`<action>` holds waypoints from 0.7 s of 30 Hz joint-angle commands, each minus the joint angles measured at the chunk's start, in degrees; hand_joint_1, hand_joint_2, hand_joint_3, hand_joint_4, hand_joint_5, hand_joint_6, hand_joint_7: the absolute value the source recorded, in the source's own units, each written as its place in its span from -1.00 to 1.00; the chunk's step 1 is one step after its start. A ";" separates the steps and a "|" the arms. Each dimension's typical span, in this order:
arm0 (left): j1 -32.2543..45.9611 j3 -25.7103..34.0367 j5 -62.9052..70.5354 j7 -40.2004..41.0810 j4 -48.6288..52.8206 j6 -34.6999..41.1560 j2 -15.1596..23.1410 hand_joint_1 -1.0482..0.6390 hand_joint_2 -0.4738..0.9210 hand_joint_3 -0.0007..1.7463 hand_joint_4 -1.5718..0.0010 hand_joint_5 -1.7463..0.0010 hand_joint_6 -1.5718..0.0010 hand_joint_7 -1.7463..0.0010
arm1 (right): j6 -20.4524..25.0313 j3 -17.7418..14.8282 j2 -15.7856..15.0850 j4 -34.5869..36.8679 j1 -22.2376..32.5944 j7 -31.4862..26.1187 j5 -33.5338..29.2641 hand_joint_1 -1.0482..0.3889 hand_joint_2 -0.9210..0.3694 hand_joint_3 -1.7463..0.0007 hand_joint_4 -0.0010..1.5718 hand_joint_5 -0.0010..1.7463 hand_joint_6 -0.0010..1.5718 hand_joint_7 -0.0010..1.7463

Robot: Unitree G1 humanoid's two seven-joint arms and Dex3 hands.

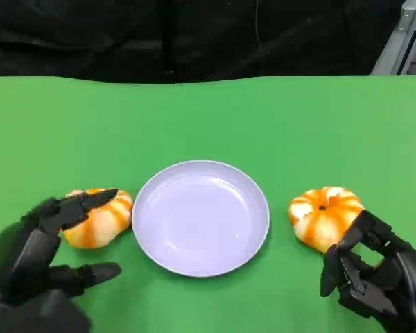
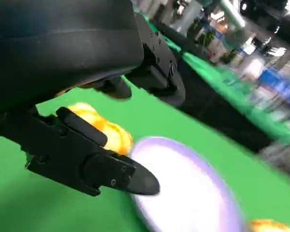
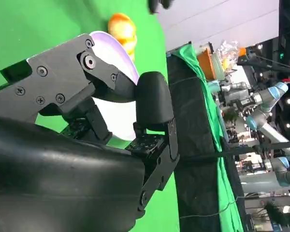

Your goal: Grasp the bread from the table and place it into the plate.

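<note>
Because each bread is a small, round, ribbed bun with an orange-and-cream glaze, it will likely be light and soft, giving under pressure, so the hold should be gentle and taken across its sides, fingers and thumb on opposite flanks rather than pressing down on the crown. The left bun (image 1: 97, 218) lies on the green table (image 1: 208, 118) just left of the plate (image 1: 200, 218), nearly touching its rim. The right bun (image 1: 325, 216) sits a little apart from the plate on its right. The left hand (image 1: 45, 260) is released, fingers spread, one finger reaching over the near top of the left bun and another stretched out above the table nearer the robot; whether the upper finger touches the bun cannot be told. The right hand (image 1: 378, 274) is near the right bun, just on its near side, fingers curled inward and holding nothing. The plate is shallow, with a low rim that should not hinder a placement. Nothing stands between either bun and the plate. A dark backdrop lies beyond the far edge.
</note>
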 commanded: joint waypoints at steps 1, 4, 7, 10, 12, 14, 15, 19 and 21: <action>-3.91 -3.14 10.08 3.46 -1.63 7.59 5.19 -0.71 0.86 -1.00 0.86 0.87 0.58 1.00 | -1.05 -0.79 -0.82 0.59 -0.60 0.02 -0.12 0.23 -0.52 -0.14 0.09 1.00 -0.17 0.92; -5.47 -5.30 12.44 4.63 -0.69 10.59 6.65 -0.71 0.81 -1.00 0.85 0.88 0.58 1.00 | -1.88 -0.84 -0.77 1.26 -0.80 -0.06 -0.45 0.22 -0.51 -0.16 0.09 1.00 -0.17 0.93; -8.80 -8.44 15.20 4.49 2.84 13.94 8.23 -0.70 0.81 -1.00 0.84 0.89 0.58 1.00 | -2.00 -0.78 -0.79 1.46 -0.89 0.01 -0.34 0.22 -0.50 -0.16 0.10 1.00 -0.17 0.94; -15.25 -13.14 19.38 4.50 10.72 17.70 10.19 -0.72 0.89 -0.98 0.77 0.90 0.56 0.99 | -1.62 -0.59 -0.69 1.20 -0.85 -0.18 -0.29 0.22 -0.49 -0.17 0.09 1.00 -0.18 0.94; -16.05 -14.40 18.90 5.35 11.84 18.27 10.74 -0.72 0.91 -0.99 0.75 0.92 0.56 0.99 | -1.59 -0.56 -0.70 1.17 -0.84 -0.24 -0.28 0.22 -0.49 -0.17 0.09 1.00 -0.18 0.94; -16.43 -15.27 18.38 5.90 12.32 18.65 11.19 -0.72 0.91 -0.99 0.74 0.93 0.56 0.99 | -1.59 -0.56 -0.70 1.17 -0.84 -0.25 -0.28 0.22 -0.49 -0.17 0.09 1.00 -0.18 0.94; -17.41 -16.03 18.27 6.22 13.88 18.63 11.17 -0.72 0.91 -0.99 0.74 0.93 0.56 1.00 | -1.56 -0.56 -0.64 1.37 -1.02 -0.06 -0.08 0.22 -0.49 -0.17 0.09 1.00 -0.18 0.94; -19.45 -17.99 17.50 7.21 17.03 18.63 11.42 -0.75 0.96 -0.98 0.73 0.96 0.56 1.00 | -1.39 -0.55 -0.57 1.58 -1.27 -0.04 0.02 0.22 -0.49 -0.19 0.09 1.00 -0.18 0.93; -19.77 -18.58 17.04 7.55 17.46 18.71 11.67 -0.75 0.97 -0.99 0.72 0.96 0.56 1.00 | -1.33 -0.54 -0.57 1.54 -1.26 -0.15 -0.07 0.22 -0.49 -0.19 0.09 1.00 -0.17 0.92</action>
